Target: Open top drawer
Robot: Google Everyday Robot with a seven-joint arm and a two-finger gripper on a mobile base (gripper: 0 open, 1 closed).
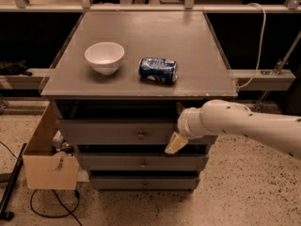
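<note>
The top drawer [108, 132] is the widest grey front under the tabletop, with a small round metal knob [140, 135] at its centre. A dark gap shows above it. My gripper [174, 143] is at the right part of that drawer front, to the right of the knob and level with the drawer's lower edge. Its tan tip points down and left. The white arm [244, 124] reaches in from the right and hides the drawer's right end.
Two narrower grey drawers [141, 163] sit below the top one. On the grey tabletop [155, 36] stand a white bowl [105, 57] and a blue can [158, 70] lying on its side. A cardboard box [49, 166] and cables lie on the floor at the left.
</note>
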